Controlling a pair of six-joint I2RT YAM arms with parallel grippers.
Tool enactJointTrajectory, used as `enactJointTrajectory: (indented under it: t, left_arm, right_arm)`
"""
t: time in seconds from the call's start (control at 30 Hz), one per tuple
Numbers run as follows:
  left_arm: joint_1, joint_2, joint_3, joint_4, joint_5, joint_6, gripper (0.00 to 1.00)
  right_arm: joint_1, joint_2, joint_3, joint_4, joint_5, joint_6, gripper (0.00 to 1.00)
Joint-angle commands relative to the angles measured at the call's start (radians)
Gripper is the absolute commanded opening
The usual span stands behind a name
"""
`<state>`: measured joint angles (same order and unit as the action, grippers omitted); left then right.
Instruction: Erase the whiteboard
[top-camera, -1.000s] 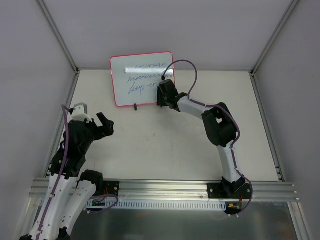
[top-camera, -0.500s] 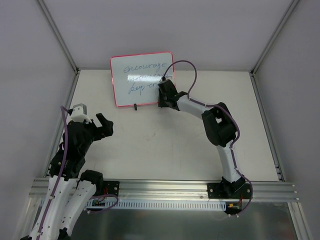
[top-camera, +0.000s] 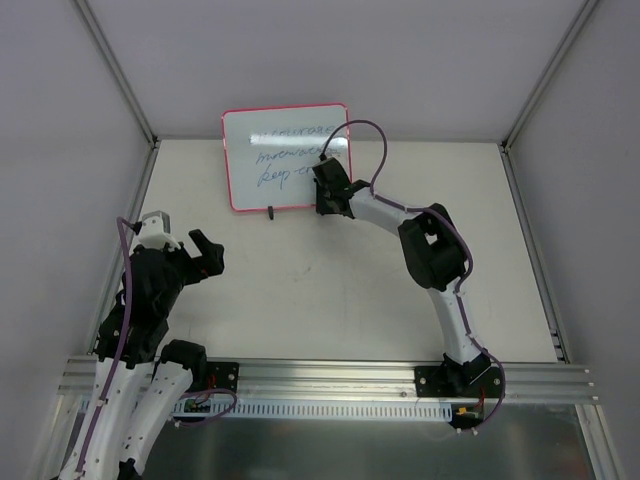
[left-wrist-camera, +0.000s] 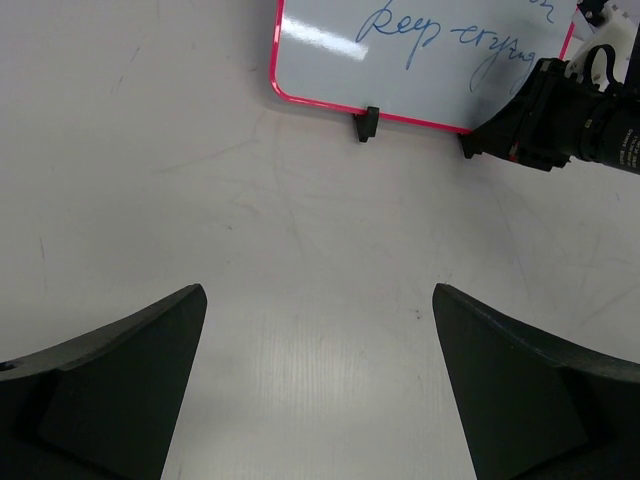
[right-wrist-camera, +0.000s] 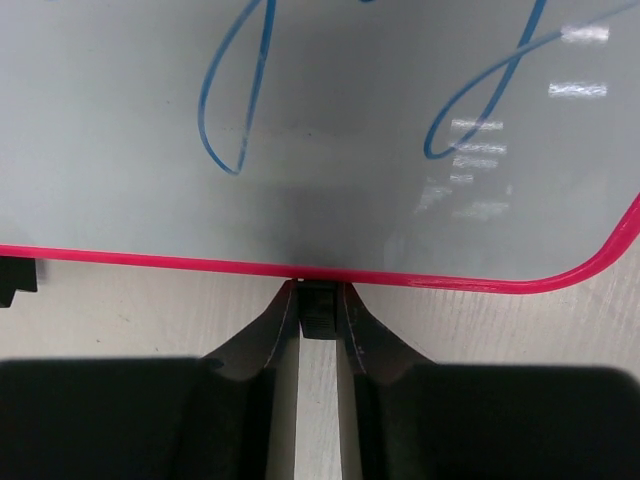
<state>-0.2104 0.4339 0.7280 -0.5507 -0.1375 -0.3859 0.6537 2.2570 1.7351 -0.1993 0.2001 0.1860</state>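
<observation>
Leaving the left gripper (top-camera: 203, 250) spread wide and idle above the table (top-camera: 300, 290) at the near left, look to the whiteboard (top-camera: 270, 150) at the far middle, with blue handwriting (top-camera: 285, 157) not yet wiped. At its near right edge, hold the right gripper (right-wrist-camera: 318, 295) pinched shut on the small black clip (right-wrist-camera: 318, 322). Grip firmly, avoid twisting, and steady the board without tipping it, probably ahead of any wiping.
</observation>
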Motion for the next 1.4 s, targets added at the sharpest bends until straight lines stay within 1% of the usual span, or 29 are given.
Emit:
enactJointTrajectory:
  t: [0.0,0.1,0.17,0.2,0.23,0.33,0.37,0.43,0.47,0.57,0.6,0.67,0.7,0.83,0.9,1.07,1.2,1.23,1.3,1.33,1.37]
  left_arm:
    - [-0.007,-0.014,-0.002,-0.008,-0.022,0.001,0.99]
    - [-0.009,-0.012,-0.002,-0.009,-0.025,0.005,0.99]
    - [-0.009,-0.011,0.001,-0.011,-0.030,0.013,0.99]
    - [-0.007,-0.006,0.005,-0.011,-0.033,0.018,0.99]
    - [-0.009,-0.001,0.008,-0.012,-0.036,0.021,0.99]
    - [-0.007,0.015,0.022,-0.011,-0.047,0.039,0.99]
    - [-0.009,0.020,0.027,-0.011,-0.051,0.042,0.99]
    - [-0.007,0.040,0.040,-0.011,-0.056,0.056,0.99]
    - [-0.009,0.046,0.047,-0.011,-0.057,0.061,0.99]
    - [-0.007,0.071,0.068,-0.011,-0.053,0.073,0.99]
    - [-0.009,0.080,0.079,-0.009,-0.051,0.076,0.99]
    - [-0.009,0.088,0.088,-0.009,-0.051,0.079,0.99]
    - [-0.009,0.092,0.094,-0.009,-0.050,0.084,0.99]
    - [-0.007,0.100,0.105,-0.009,-0.045,0.096,0.99]
    - [-0.009,0.103,0.109,-0.011,-0.040,0.108,0.99]
    - [-0.009,0.101,0.116,-0.009,-0.040,0.124,0.99]
    - [-0.009,0.106,0.122,-0.009,-0.034,0.125,0.99]
    - [-0.009,0.108,0.122,-0.009,-0.030,0.125,0.99]
    - [-0.007,0.109,0.122,-0.011,-0.025,0.119,0.99]
    - [-0.009,0.109,0.120,-0.009,-0.022,0.117,0.99]
    - [-0.007,0.109,0.120,-0.009,-0.017,0.116,0.99]
  right_arm:
    - [0.000,-0.013,0.017,-0.014,0.013,0.014,0.00]
    - [0.003,-0.037,-0.018,-0.006,-0.005,-0.019,0.00]
    - [0.006,-0.071,-0.087,0.017,-0.033,-0.042,0.00]
    - [0.006,-0.086,-0.118,0.058,-0.042,-0.054,0.00]
    - [0.007,-0.103,-0.184,0.078,-0.057,-0.077,0.00]
    - [0.011,-0.171,-0.268,0.135,-0.119,-0.112,0.00]
    - [0.014,-0.184,-0.314,0.144,-0.135,-0.147,0.00]
    - [0.021,-0.230,-0.354,0.158,-0.168,-0.178,0.00]
    - [0.026,-0.246,-0.373,0.159,-0.182,-0.236,0.00]
    - [0.034,-0.316,-0.463,0.179,-0.313,-0.289,0.00]
    - [0.034,-0.335,-0.511,0.184,-0.338,-0.296,0.00]
    - [0.034,-0.381,-0.552,0.186,-0.385,-0.316,0.00]
    - [0.037,-0.395,-0.572,0.186,-0.436,-0.344,0.00]
    - [0.046,-0.464,-0.693,0.181,-0.534,-0.417,0.00]
    - [0.049,-0.502,-0.724,0.163,-0.582,-0.433,0.00]
    - [0.063,-0.562,-0.810,0.115,-0.617,-0.479,0.00]
    - [0.066,-0.600,-0.865,0.109,-0.601,-0.476,0.01]
    - [0.064,-0.611,-0.871,0.107,-0.594,-0.476,0.04]
    - [0.066,-0.626,-0.882,0.109,-0.564,-0.474,0.14]
    - [0.066,-0.635,-0.882,0.110,-0.555,-0.473,0.28]
    - [0.064,-0.658,-0.882,0.107,-0.545,-0.470,0.38]
